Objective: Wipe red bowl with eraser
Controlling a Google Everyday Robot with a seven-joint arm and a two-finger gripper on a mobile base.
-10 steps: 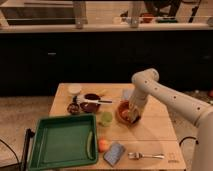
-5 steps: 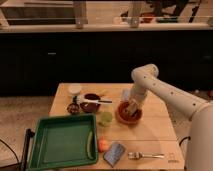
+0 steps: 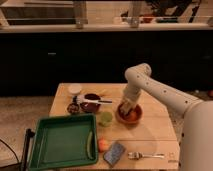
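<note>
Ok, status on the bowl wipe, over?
Gripper down inside red bowl. Eraser not discernible. Green cup beside bowl, not blocking.

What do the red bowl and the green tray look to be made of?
Red bowl: likely plastic, an even matte orange-red with no glaze shine. Green tray: likely moulded plastic, uniform green with a rounded raised rim. The tool sits down inside the bowl.

Pale tool (image 3: 127,109) in orange-red bowl (image 3: 135,119); green tray (image 3: 62,119); blue-grey pad (image 3: 114,153).
</note>
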